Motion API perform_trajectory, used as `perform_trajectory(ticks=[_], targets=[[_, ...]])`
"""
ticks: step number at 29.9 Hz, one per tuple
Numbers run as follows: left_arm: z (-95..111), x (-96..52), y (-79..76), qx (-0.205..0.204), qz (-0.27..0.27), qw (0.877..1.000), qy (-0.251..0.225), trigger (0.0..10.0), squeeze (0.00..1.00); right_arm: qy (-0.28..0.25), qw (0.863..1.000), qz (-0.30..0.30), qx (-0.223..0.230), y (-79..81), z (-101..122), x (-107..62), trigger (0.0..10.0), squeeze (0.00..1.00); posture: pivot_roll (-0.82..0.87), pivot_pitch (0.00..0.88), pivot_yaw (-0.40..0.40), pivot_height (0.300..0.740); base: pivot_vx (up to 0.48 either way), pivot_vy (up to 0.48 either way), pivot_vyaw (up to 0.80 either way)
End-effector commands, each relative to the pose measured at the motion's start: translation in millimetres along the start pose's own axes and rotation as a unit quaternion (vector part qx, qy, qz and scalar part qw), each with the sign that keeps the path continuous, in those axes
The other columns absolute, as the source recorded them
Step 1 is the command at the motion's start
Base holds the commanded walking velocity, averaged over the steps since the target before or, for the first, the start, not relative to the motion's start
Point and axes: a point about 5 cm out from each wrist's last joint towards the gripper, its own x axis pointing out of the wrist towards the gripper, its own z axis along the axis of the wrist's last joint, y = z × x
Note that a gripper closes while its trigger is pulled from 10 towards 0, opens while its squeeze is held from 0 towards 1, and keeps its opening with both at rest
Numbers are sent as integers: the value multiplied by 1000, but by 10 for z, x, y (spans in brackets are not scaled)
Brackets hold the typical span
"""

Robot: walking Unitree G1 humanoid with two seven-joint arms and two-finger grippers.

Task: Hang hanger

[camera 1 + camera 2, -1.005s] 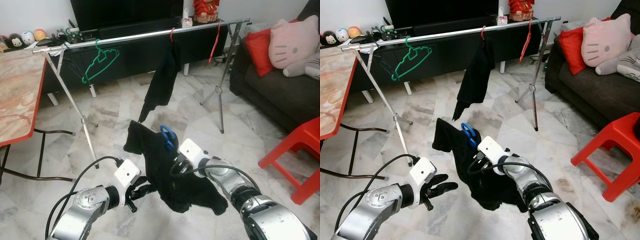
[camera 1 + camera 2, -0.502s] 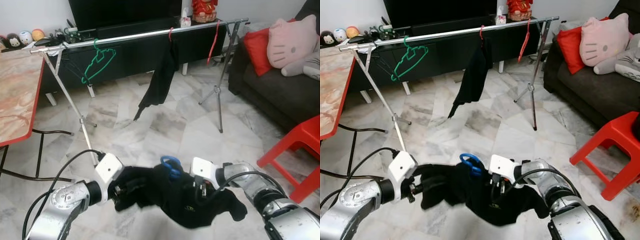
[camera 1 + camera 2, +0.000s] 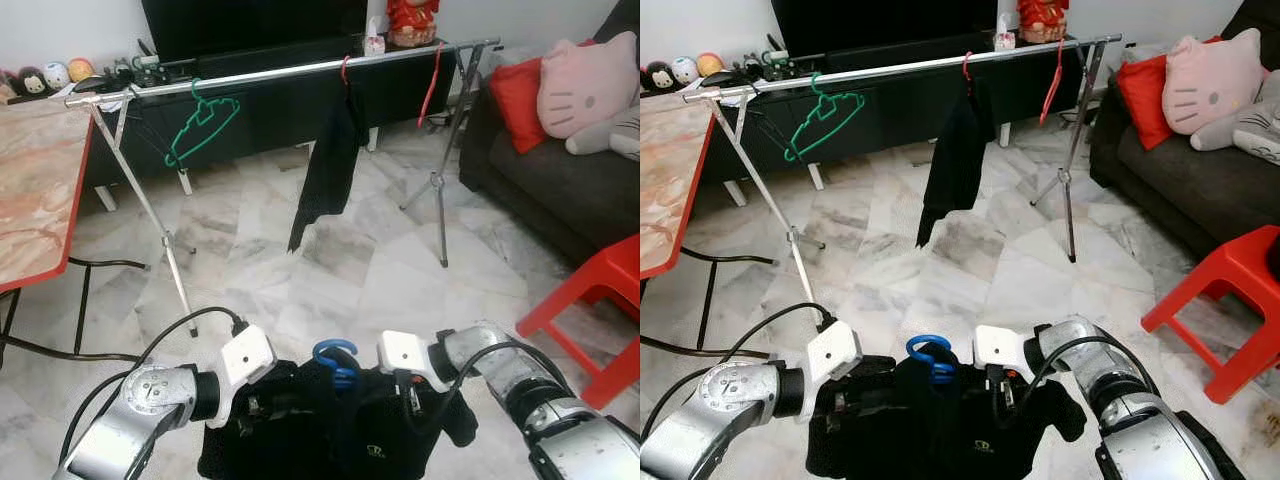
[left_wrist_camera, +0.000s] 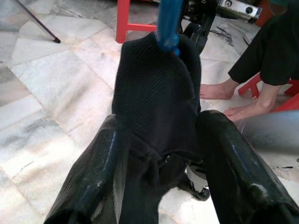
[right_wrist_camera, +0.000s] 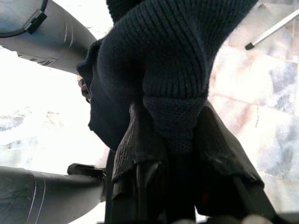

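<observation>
Both grippers are low in front of the robot, at the same item: a black knitted garment (image 3: 340,430) draped on a blue hanger (image 3: 336,362). The left gripper (image 4: 161,154) has its two black fingers (image 4: 100,172) open around a fold of the cloth, and the fabric runs up from between them to the blue hanger just beyond. The right gripper (image 5: 173,154) is clamped on a thick bunched wad of the same knit. The hanger's blue hook pokes up between the two white wrist housings, and the rest of the garment sags beneath them, over the marble floor (image 3: 330,270).

Well ahead of the grippers, across bare tiles, stands the metal clothes rail (image 3: 280,72) on spread legs. On it, to the left, hangs a green hanger (image 3: 200,125); near the middle a dark garment (image 3: 328,165) dangles from a red hook; further right a red hanger (image 3: 431,85) hangs. Behind the rail sits a dark TV cabinet (image 3: 250,105) with small figurines at its left end.

To the left of the left gripper the red-edged marble-topped table (image 3: 35,190) juts in. Off to the right of the right gripper are a red plastic stool (image 3: 595,315) and a dark sofa (image 3: 555,190) with a red cushion (image 3: 517,100) and a pink cat plush (image 3: 590,85). In the left wrist view a person's bare feet (image 4: 219,91) rest on the floor by red stool legs, beyond the garment.
</observation>
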Motion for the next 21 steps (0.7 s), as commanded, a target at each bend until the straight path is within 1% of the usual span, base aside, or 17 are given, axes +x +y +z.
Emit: perform_trajectory(ticks=[1,3,4,6,9,14,21], targets=[[-8,2,18,8,-2,1000,9,10000,0,-20,1000,-6,-19,-31,77,-10,0,0,-94,0,2,740,0,0,0],[-7,1,19,8,-4,1000,10,10000,0,-21,1000,-5,-19,-30,78,-11,0,0,-94,0,2,740,0,0,0],[-35,58,34,-5,6,1000,3,10000,0,-28,999,3,-22,-17,101,22,0,0,-94,0,2,740,0,0,0],[-47,85,41,-10,11,1000,1,10000,0,-31,999,7,-23,-11,111,36,0,0,-94,0,2,740,0,0,0],[-53,137,17,-18,1,1000,-1,10000,0,-43,999,11,-29,-22,172,74,0,0,-100,0,0,740,0,0,0],[-37,178,41,-21,0,1000,-5,10000,0,-57,997,28,-37,-36,252,96,0,0,-103,0,-1,740,0,0,0],[-79,214,4,-23,-18,1000,6,10000,0,-59,997,22,-39,-63,284,94,0,0,-104,0,-2,740,0,0,0]])
